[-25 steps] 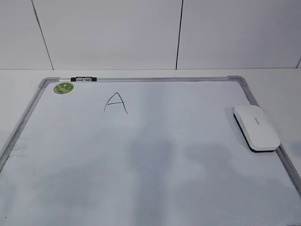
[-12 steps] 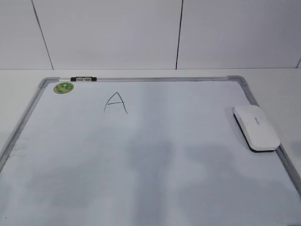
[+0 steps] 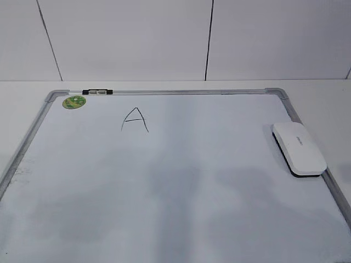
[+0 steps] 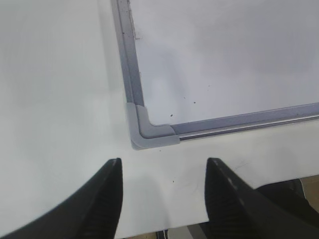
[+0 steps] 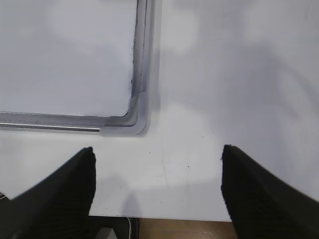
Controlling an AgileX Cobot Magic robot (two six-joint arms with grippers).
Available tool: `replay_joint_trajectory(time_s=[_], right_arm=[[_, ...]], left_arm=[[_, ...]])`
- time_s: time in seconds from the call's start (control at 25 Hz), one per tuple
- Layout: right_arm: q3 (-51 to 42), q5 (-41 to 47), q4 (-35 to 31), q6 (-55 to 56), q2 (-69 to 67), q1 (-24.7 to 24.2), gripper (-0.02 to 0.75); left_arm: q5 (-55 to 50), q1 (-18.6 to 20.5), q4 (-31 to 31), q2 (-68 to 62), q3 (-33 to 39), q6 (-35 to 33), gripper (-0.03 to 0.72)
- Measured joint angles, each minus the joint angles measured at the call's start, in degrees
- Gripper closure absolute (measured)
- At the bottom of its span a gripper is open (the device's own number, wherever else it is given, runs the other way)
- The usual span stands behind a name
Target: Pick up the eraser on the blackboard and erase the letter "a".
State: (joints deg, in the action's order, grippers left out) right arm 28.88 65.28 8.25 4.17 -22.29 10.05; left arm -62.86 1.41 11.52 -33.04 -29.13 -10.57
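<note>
Eraser (image 3: 299,148) sits flat on the board (image 3: 181,186), white side up, at the board's right frame toward the table's (image 3: 22,90) far right corner, with no arm near it. Marker letter (image 3: 135,119) on the board is a pointed capital "A", toward the far left, near a round green sticker (image 3: 74,102) and a small black-and-silver clip (image 3: 97,92) on the top frame. Left gripper (image 4: 162,191) hangs over bare table just off the board's near left corner cap, jaws spread apart and holding nothing. Right gripper (image 5: 158,184) hangs by the near right corner, jaws wide apart too, also holding nothing.
</note>
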Motion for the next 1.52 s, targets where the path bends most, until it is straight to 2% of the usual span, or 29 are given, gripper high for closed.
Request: replay_joint_trajectory(time_s=[0.44,0.72,1.12,1.52], right_arm=[[0.0,0.0,0.0,0.0,0.0,0.0,0.144],[0.0,0.0,0.1,0.0,0.14,-0.44,0.144],[0.0,0.0,0.45,0.0,10.22,-9.35,0.144],[0.0,0.1,0.45,0.0,20.17,-10.18,0.144]], left_arm=[[0.12,0.0,0.11,0.0,0.0,0.0,0.294],[0.12,0.0,0.11,2.04,0.0,0.0,0.32],[-0.12,0.0,0.19,18.16,0.0,0.0,0.328],[-0.61,0.0,0.42,32.39,0.0,0.0,0.336]])
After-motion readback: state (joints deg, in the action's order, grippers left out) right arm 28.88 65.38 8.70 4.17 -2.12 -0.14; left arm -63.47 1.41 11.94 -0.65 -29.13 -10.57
